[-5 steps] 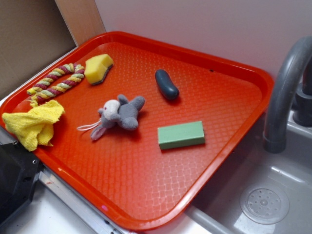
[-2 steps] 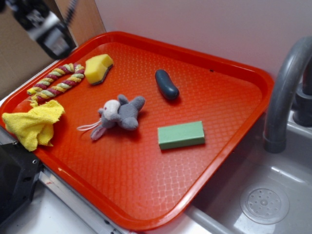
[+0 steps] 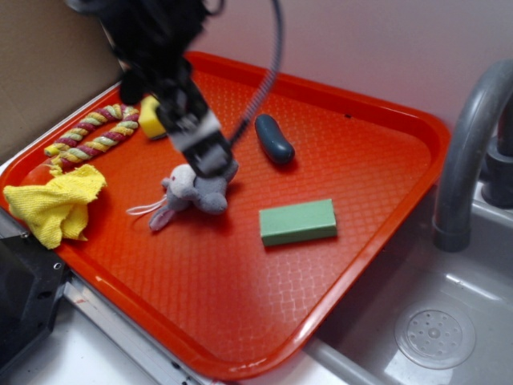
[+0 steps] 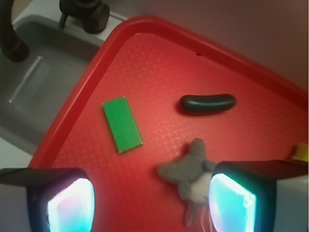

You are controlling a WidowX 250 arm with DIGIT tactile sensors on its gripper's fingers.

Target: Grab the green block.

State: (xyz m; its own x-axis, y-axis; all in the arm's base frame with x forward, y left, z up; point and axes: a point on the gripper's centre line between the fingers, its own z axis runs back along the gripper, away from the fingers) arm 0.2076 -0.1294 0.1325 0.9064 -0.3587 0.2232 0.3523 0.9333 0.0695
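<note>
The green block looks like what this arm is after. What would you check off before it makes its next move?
1. Green block in plain sight, lying flat on the red tray: ok.
2. Nothing resting on or against the block: ok.
3. Gripper open and empty, as the wrist view shows: ok.
4. Gripper lined up over the block: not ok; it hangs above the grey plush mouse.
5. Path from mouse to block free of other items: ok; the dark oblong piece lies farther back.
6. Jaws wide enough for the block: ok.
</note>
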